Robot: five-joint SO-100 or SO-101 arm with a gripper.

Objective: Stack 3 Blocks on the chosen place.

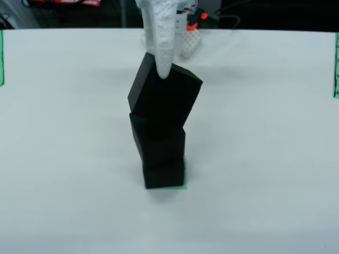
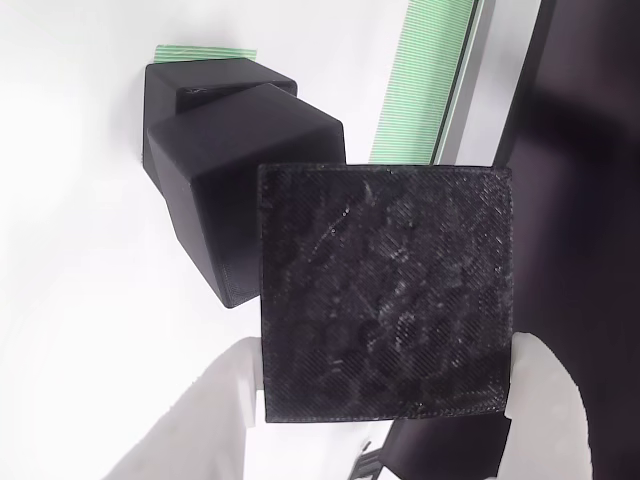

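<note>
All three blocks are matte black: the top block [image 2: 385, 290] carries a fine dotted weave (plain in the gripper-mounted view), the middle block [image 2: 240, 190] and bottom block [image 1: 164, 174] are smooth. The chosen place [image 2: 205, 53] is green-striped, the table [image 1: 265, 159] white, the gripper [image 1: 164, 53] white.

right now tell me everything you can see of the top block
The top block is a matte black cube; in the wrist view its upper face is finely dotted and textured. It is held tilted and twisted above the middle block, not yet set down on it. The white gripper comes down from above with its jaws on either side of it; white fingers touch its edges.
</note>
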